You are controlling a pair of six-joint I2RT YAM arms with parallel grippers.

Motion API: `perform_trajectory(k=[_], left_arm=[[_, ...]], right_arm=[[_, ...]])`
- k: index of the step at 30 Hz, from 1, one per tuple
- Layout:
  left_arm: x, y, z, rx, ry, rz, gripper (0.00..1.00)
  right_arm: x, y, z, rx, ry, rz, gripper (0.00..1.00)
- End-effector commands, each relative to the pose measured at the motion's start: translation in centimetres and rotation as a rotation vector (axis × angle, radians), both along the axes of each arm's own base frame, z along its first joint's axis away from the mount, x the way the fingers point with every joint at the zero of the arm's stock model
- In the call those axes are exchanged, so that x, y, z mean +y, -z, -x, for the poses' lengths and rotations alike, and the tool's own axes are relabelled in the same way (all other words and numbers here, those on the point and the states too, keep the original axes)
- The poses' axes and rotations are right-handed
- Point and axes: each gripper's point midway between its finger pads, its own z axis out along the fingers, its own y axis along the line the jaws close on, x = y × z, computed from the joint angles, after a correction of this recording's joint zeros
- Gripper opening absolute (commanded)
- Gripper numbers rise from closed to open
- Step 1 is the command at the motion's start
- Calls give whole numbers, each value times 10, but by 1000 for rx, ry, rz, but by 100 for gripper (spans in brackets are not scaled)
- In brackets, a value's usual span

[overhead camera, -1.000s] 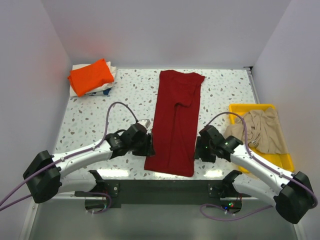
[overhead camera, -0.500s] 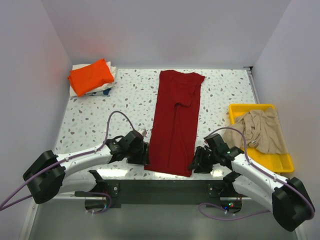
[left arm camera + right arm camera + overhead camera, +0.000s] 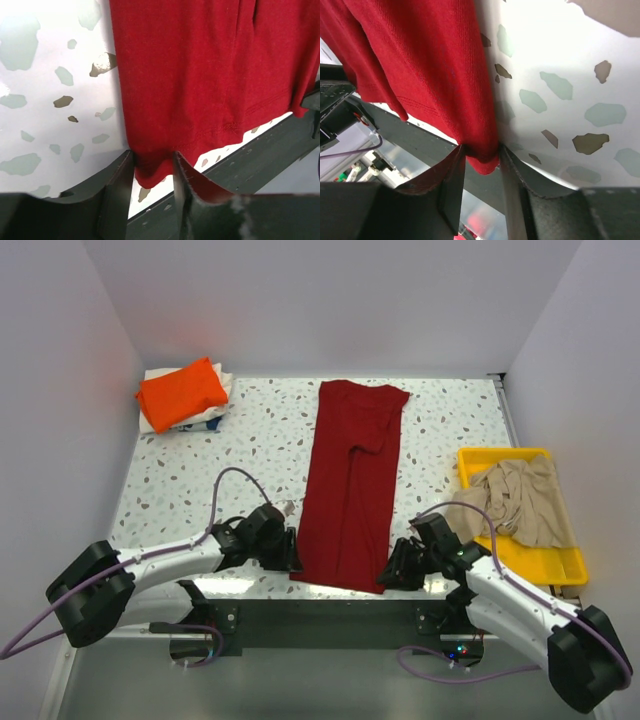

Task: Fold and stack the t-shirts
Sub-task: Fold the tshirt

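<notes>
The dark red shirt (image 3: 350,490) lies long and flat in the middle. The orange shirt (image 3: 181,392) sits folded far left. The tan shirt (image 3: 518,502) is crumpled right.

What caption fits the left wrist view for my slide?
Left gripper fingers straddle the near hem corner of the dark red cloth t-shirt on the speckled white table.

**Speckled bench enclosed by plain pale walls**

A white bench (image 3: 200,465) flecked with grey and brown chips is seen from above. It is enclosed on three sides by plain, pale, slightly lilac walls (image 3: 330,300): one at the far edge and one along each side. Bright patches of light are cast along the near edge of the bench, and a faint reddish tint is thrown on the left wall. A dark rail (image 3: 330,620) is fixed along the near edge, with a grey surface below it.
</notes>
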Motion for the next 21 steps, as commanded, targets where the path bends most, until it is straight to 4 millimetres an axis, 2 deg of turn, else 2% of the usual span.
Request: perform_trajectory(k=[1, 4, 5, 6, 8, 9, 13, 15, 18, 19, 21], left_arm=[[3, 9, 10, 33, -2, 2, 39], [3, 7, 14, 39, 2, 14, 25], [2, 7, 15, 38, 2, 17, 16], [1, 7, 17, 44, 3, 21, 12], [-1, 5, 20, 43, 4, 33, 2], [-3, 4, 24, 53, 4, 38, 0], [-13, -3, 35, 48, 19, 68, 0], [-19, -10, 37, 41, 27, 78, 0], [-27, -28, 28, 2, 24, 93, 0], [-33, -41, 17, -35, 12, 96, 0], [-33, -50, 0, -79, 6, 78, 0]], right_arm=[[-10, 12, 10, 38, 15, 45, 36], [-11, 11, 10, 28, 15, 45, 24], [-12, 11, 11, 26, 14, 51, 21], [-13, 10, 11, 23, 13, 54, 15], [-14, 10, 13, 16, 8, 57, 9], [-18, 12, 16, 25, 8, 74, 1], [-26, 7, 21, 8, -11, 102, 0], [-27, -5, 20, -19, -18, 101, 0], [-29, -28, 8, -87, -19, 125, 0], [-30, -33, 3, -108, -18, 137, 0], [-30, -52, -15, -182, 0, 159, 0]])
